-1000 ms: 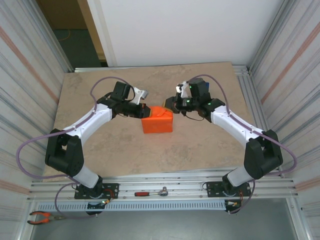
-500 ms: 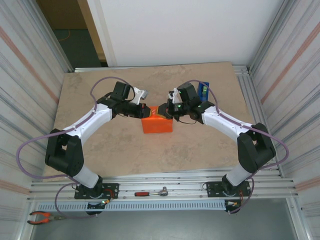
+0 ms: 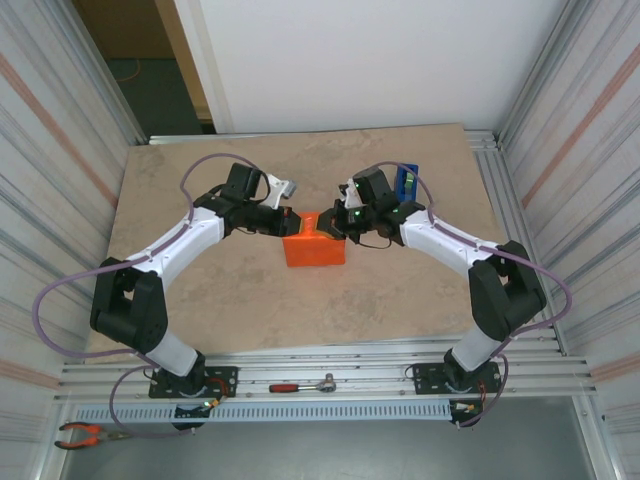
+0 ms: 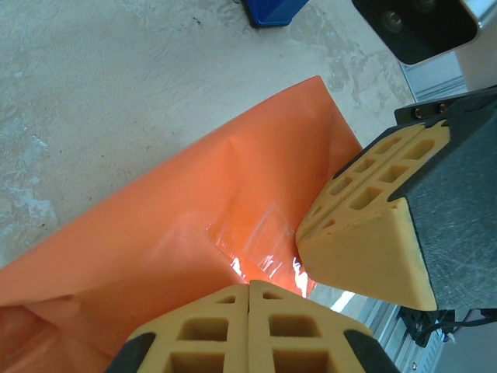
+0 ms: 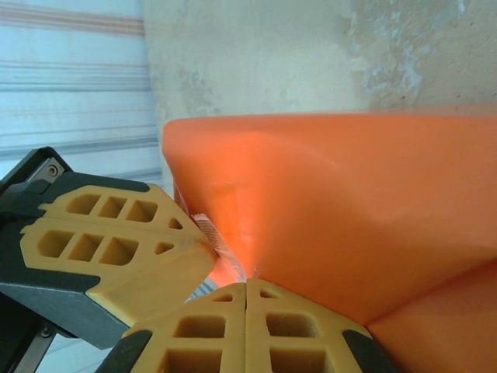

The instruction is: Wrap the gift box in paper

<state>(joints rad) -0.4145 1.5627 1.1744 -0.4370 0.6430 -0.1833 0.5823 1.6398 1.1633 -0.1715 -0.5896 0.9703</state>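
Note:
The orange paper (image 3: 316,248) is folded into a parcel at the table's middle, and the gift box is hidden under it. My left gripper (image 3: 293,222) is shut, its tips against the parcel's far left top edge. My right gripper (image 3: 327,222) is shut too, and its tips meet the left one's over the same fold. In the left wrist view a clear tape strip (image 4: 256,241) lies on the paper (image 4: 194,225) between my left gripper (image 4: 248,289) and the right fingers (image 4: 365,241). The right wrist view has the tape's end (image 5: 220,242) between my right gripper (image 5: 246,284) and the left fingers (image 5: 124,245), against the paper (image 5: 349,210).
A blue tape dispenser (image 3: 405,180) stands behind the right arm, also at the top edge (image 4: 276,9) of the left wrist view. A red-handled ratchet (image 3: 300,385) and pliers (image 3: 85,433) lie on the front rail. Ribbed walls close both sides.
My right gripper has come down to the parcel's top edge, meeting the left gripper. The left arm and the parcel have stayed put.

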